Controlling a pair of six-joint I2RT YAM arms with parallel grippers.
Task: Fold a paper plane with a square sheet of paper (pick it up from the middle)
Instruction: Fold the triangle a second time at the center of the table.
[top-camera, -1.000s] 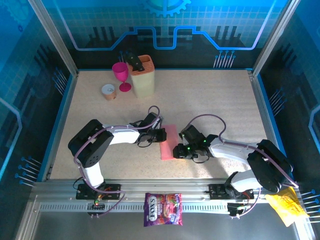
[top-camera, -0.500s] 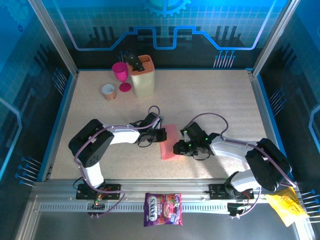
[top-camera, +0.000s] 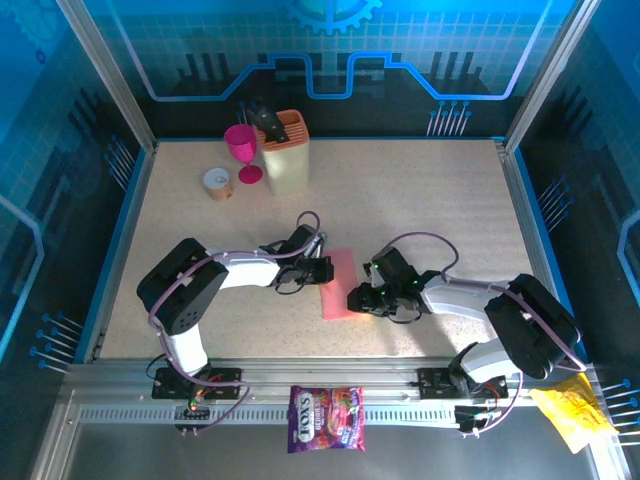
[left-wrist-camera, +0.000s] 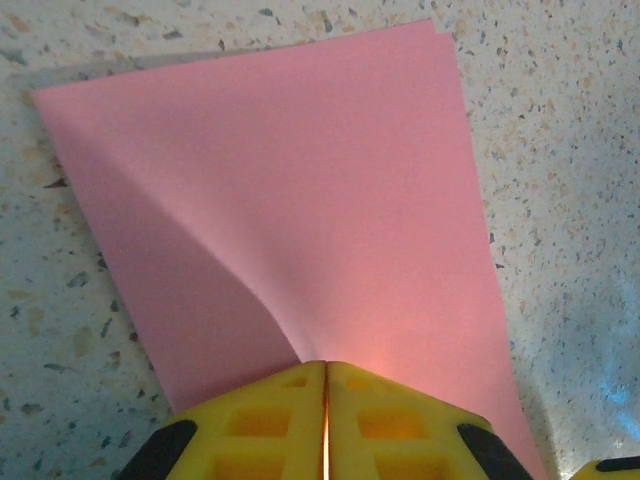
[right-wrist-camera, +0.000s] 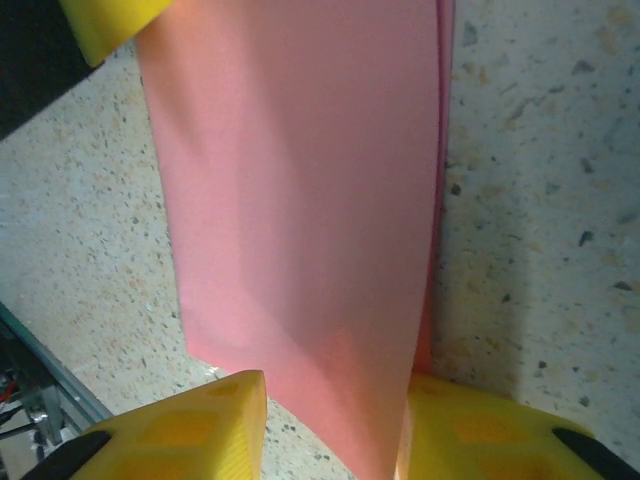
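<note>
The square sheet of paper (top-camera: 338, 283) is pink and lies folded double as a long rectangle on the speckled table, with no pointed paper plane shape to it. My left gripper (top-camera: 322, 270) is at its left long edge. In the left wrist view the yellow jaws (left-wrist-camera: 325, 365) are shut on that edge, and the paper (left-wrist-camera: 300, 180) bulges up toward them. My right gripper (top-camera: 357, 300) is at the sheet's near end. In the right wrist view it stands open (right-wrist-camera: 335, 385) astride the paper (right-wrist-camera: 300, 180), whose doubled edge lies against the right finger (right-wrist-camera: 470, 420).
A beige knife block (top-camera: 285, 152), a magenta goblet (top-camera: 241, 150) and a small round cup (top-camera: 218, 183) stand at the back left. A purple candy bag (top-camera: 326, 418) lies on the front rail. A yellow wrapper (top-camera: 572, 412) lies at the front right.
The right arm's wrist has shifted slightly while its gripper stays at the sheet's near end. The left gripper and the paper have hardly moved.
</note>
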